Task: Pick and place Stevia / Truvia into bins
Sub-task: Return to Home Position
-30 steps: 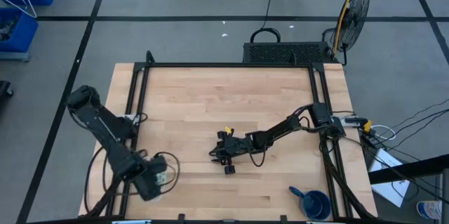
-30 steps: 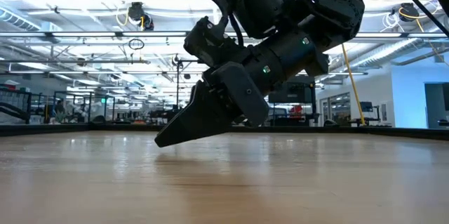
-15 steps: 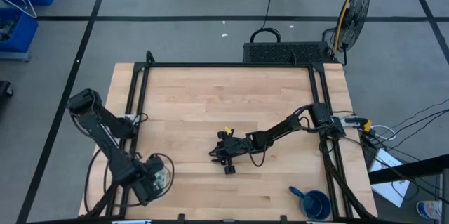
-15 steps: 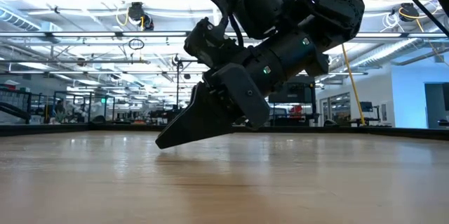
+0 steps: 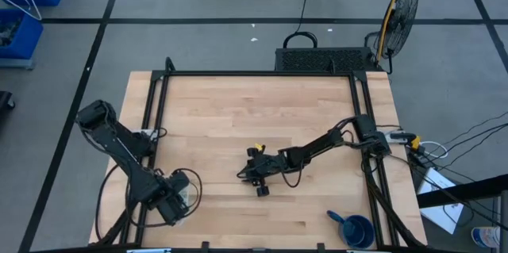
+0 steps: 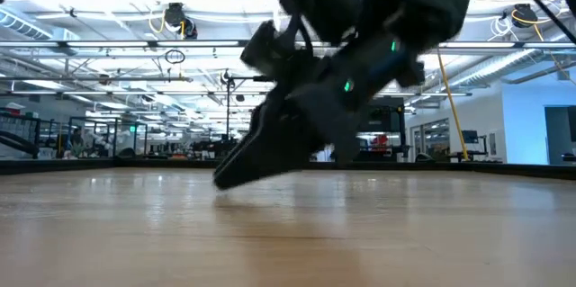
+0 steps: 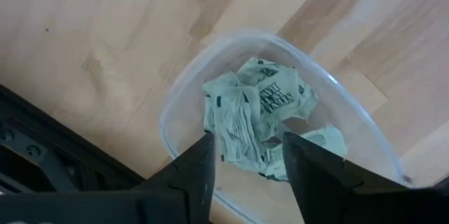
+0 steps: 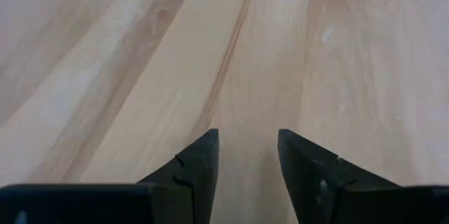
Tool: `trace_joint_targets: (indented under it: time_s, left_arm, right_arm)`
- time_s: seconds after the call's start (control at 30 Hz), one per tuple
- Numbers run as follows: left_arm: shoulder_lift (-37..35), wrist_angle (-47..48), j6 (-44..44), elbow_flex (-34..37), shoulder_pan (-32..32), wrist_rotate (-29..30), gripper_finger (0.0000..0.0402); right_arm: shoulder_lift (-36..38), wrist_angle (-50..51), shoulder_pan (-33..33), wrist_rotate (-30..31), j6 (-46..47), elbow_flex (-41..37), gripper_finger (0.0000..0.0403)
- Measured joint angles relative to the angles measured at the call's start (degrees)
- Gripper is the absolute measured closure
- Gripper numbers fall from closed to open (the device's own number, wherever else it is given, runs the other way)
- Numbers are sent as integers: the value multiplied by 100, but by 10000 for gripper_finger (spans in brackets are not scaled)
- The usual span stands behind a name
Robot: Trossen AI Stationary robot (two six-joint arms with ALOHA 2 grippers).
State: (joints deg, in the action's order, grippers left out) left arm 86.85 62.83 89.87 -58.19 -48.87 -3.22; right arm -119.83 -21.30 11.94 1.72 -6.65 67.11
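**High view.** Wooden tabletop (image 5: 238, 114) inside a dark frame.
- Left arm: reaches along the left side. Its end effector (image 5: 175, 203) hangs over the near-left corner, close to the frame rail.
- Right arm: stretches from the right edge toward the middle. Its end effector (image 5: 244, 175) sits low over bare wood near the centre.
- Blue cup (image 5: 356, 230): stands at the near-right corner, well apart from both arms.
- Fan (image 5: 402, 5): stands on the floor beyond the far-right corner.

**Low view.** One arm fills the upper middle, motion-blurred. By the high view it is the right one. Its end effector (image 6: 232, 174) points down and to the side, with the tip just above the tabletop. This view does not show how its fingers stand. An open hall with ceiling lights lies behind.

**Left wrist view.**
- Clear plastic tub (image 7: 173, 101): rests on the wood just beside the dark frame rail (image 7: 49, 157).
- Pale green and white sachets (image 7: 256, 108): lie heaped and crumpled inside the tub.
- The two dark fingers (image 7: 193, 175) are spread apart above the tub, with the heap showing in the gap. They pinch nothing.

**Right wrist view.** The two dark fingers (image 8: 198, 159) are spread apart over plain wood grain. Nothing is held between them.
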Motion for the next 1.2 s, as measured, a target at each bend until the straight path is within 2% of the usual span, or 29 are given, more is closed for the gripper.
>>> trace_joint_targets:
  time_s: [0.13,0.27,0.43,0.53,0.67,0.73,0.9,1.07,1.2]
  left_arm:
    - [-200,98,-312,-2,251,-122,221]
    - [-764,450,-821,-93,503,256,220]
    - [-1865,1147,-2006,-146,646,1852,219]
    - [-2461,1255,-2270,-144,623,2791,220]
    - [-3131,1643,-2591,-142,517,4464,220]
    - [-3467,1757,-2524,-132,465,4960,219]
    - [-4351,1504,-2435,446,258,5310,220]
    - [-5326,400,-2621,1694,65,5935,220]
    - [-6064,-422,-2962,2643,34,6642,220]
  right_arm:
    - [951,1356,11,465,-352,9,261]
    - [1971,2665,13,1096,-270,11,261]
    - [3343,3940,11,1328,295,11,261]
    - [4089,4705,13,1318,634,11,261]
    - [5080,6018,55,1318,1518,8,261]
    - [5558,6416,57,1322,1736,-131,261]
    - [7021,5640,55,1310,1553,-1432,261]
    - [8631,4675,-90,1284,869,-2663,261]
    - [9799,4438,-266,746,818,-3281,261]
